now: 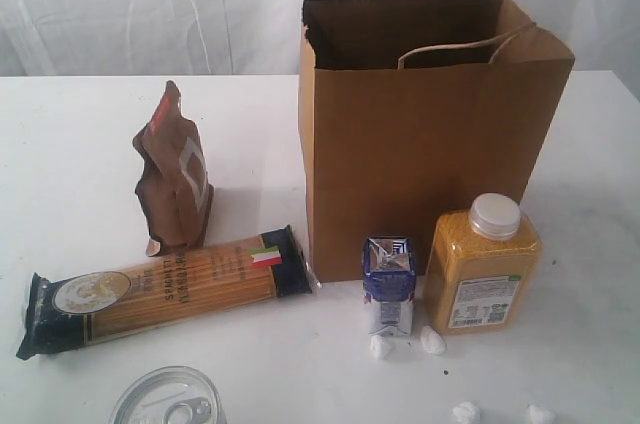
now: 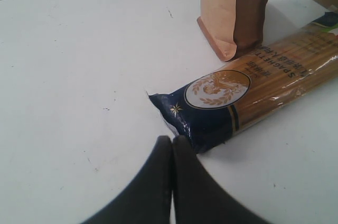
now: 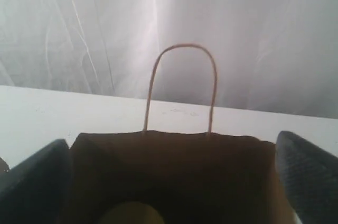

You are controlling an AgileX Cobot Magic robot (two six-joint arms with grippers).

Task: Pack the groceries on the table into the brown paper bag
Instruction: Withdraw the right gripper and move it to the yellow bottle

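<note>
The brown paper bag (image 1: 420,164) stands upright right of centre in the exterior view, mouth open, zigzag rim uppermost, one twisted loop handle (image 3: 184,46) standing up at the back. Open white worktop (image 1: 80,144) stretches across the upper left, back to the curtain (image 1: 150,4).

The glossy spaghetti packet (image 1: 170,289) lies flat at lower left, one dark end just beside the bag's front corner. Its clear middle shows the strands; "SPAGHETTI", a round gold medallion and a small Italian flag can be read. The crinkled brown pouch (image 1: 175,179) stands just behind it, leaning a little. The small blue carton (image 1: 388,289) and the squarish yellow bottle (image 1: 483,269) with its ribbed white cap stand before the bag's front face, near each other; their labels are too small to read. White crumbs (image 1: 432,341) lie at their feet. The silver pull-tab can (image 1: 165,399) is cut off by the bottom edge.

The left hand (image 2: 171,140) is held well above the worktop, back from the packet's dark end, fingers pressed together on nothing. The right hand (image 3: 170,145) faces the bag's mouth from the near side, fingers spread wide, holding nothing. A rounded tan shape (image 3: 129,213) shows low in the bag's dark interior; I cannot tell what it is.
</note>
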